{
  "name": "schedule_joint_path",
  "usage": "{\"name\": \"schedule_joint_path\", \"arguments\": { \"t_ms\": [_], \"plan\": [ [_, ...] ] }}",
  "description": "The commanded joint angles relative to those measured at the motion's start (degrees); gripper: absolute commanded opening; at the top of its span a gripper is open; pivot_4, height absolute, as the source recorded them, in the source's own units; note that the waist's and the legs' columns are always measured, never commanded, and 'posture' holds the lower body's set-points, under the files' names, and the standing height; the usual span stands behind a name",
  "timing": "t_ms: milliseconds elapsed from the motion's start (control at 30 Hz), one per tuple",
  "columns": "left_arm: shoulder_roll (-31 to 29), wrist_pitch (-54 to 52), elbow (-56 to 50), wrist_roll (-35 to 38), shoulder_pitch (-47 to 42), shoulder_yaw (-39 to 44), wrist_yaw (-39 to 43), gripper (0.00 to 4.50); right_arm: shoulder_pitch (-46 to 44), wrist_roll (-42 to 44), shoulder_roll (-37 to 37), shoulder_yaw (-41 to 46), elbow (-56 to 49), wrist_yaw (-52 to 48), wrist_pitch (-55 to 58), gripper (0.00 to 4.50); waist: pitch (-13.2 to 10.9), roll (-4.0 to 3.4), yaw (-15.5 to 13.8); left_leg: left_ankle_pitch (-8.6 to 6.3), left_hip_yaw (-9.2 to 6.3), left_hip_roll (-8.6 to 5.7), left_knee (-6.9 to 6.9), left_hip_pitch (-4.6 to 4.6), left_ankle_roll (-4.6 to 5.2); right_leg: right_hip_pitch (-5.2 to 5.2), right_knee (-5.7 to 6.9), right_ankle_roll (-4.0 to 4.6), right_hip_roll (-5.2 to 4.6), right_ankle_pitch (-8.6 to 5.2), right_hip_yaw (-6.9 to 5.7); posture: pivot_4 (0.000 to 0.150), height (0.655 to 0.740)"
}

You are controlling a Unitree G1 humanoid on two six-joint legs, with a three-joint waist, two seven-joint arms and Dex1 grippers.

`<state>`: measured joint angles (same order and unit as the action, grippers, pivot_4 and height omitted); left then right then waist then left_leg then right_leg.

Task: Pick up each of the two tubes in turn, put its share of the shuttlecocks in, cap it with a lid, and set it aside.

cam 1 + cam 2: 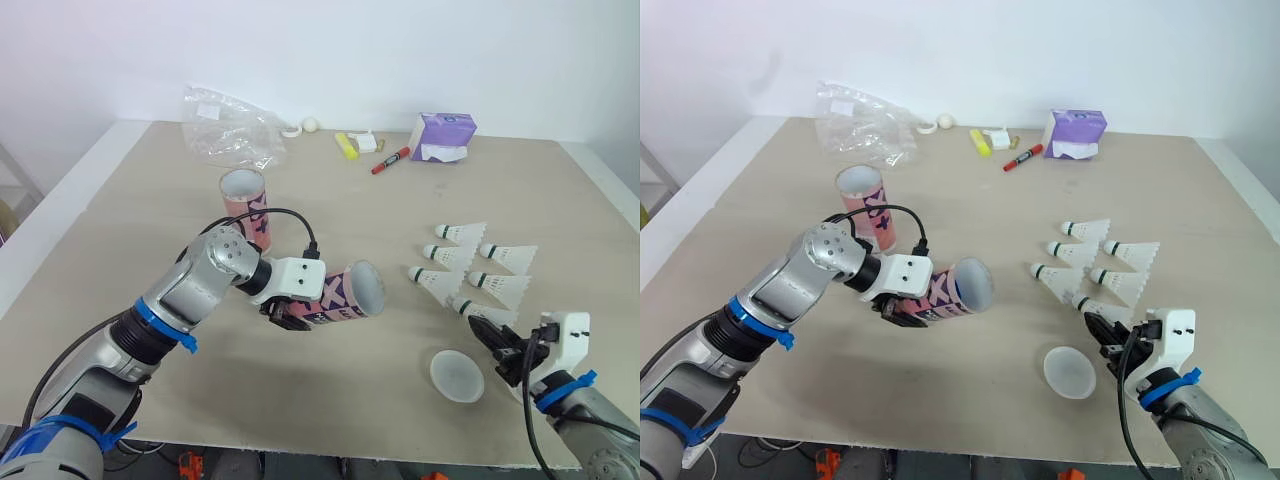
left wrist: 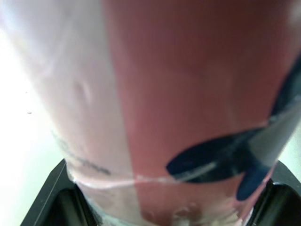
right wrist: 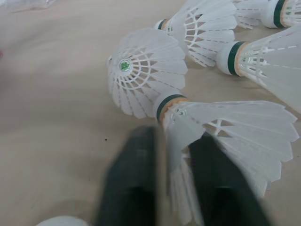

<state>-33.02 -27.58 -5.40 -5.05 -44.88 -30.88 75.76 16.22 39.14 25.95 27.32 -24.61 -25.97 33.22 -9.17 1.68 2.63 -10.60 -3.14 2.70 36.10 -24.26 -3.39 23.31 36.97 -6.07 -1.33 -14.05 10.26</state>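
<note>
Left eye view, with the wrist views for close detail. My left gripper (image 1: 290, 312) is clamped on the closed end of one pink tube (image 1: 350, 293), held tilted nearly level above the table (image 1: 330, 210), its open mouth turned toward the robot's right. In the left wrist view the black fingers (image 2: 51, 200) press on both sides of the tube wall.

The second tube (image 1: 245, 205) stands upright just behind the left arm, mouth up, near a crumpled plastic bag (image 1: 225, 125).

Six shuttlecocks (image 1: 445, 255) lie on their sides in a loose cluster on the right half of the table. My right gripper (image 1: 497, 345) sits low at the nearest shuttlecock (image 3: 221, 127); its fingers (image 3: 129, 188) are apart, with the edge of that feather skirt lying between them. I cannot tell whether they press on it.

One round white lid (image 1: 456, 375) lies flat between the held tube and the right gripper, close to the near table edge.

Along the far edge lie a purple box (image 1: 442, 137), a red marker (image 1: 390, 161), a yellow highlighter (image 1: 346, 146) and a small white ball (image 1: 311, 125), well apart from both grippers.
</note>
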Motion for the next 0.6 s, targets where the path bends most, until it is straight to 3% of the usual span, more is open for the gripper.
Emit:
{"name": "schedule_joint_path", "arguments": {
  "t_ms": [33,300,467,600],
  "plan": [
    [0.42,-0.04,-0.20,-0.58,0.90,-0.75,-1.16,3.08,-0.47,0.31,0.85,0.95,-0.05,-0.48,-0.71,0.02,0.00,0.00,-0.01,0.00,-0.01,0.00,0.00,0.00,0.01,0.00,0.00,0.00,0.00,0.00,0.00,0.150,0.7400],
    [1.37,0.58,1.84,-0.50,0.57,-0.84,-1.45,3.08,2.57,0.70,5.82,3.56,-6.08,-4.73,-1.29,0.02,0.02,-0.07,-0.11,0.01,-0.03,-0.07,0.02,0.00,0.02,-0.05,0.00,-0.03,-0.04,-0.02,0.00,0.150,0.7400],
    [1.69,0.60,4.08,-0.06,-0.03,-0.75,-0.65,3.08,4.68,6.07,16.22,11.67,-13.88,-12.74,0.12,0.02,0.08,-0.23,-0.07,0.04,-0.05,-0.11,0.13,0.00,0.06,-0.10,0.00,-0.06,-0.07,-0.03,0.01,0.150,0.7400],
    [2.46,0.80,6.31,-0.06,-1.05,-1.10,-0.22,3.08,3.77,1.54,26.20,14.52,-17.04,-26.19,-8.58,0.02,0.03,-0.07,-0.04,0.10,-0.06,-0.14,0.23,0.03,0.16,-0.14,-0.01,-0.06,-0.07,-0.03,0.01,0.150,0.7400]
  ]
}}
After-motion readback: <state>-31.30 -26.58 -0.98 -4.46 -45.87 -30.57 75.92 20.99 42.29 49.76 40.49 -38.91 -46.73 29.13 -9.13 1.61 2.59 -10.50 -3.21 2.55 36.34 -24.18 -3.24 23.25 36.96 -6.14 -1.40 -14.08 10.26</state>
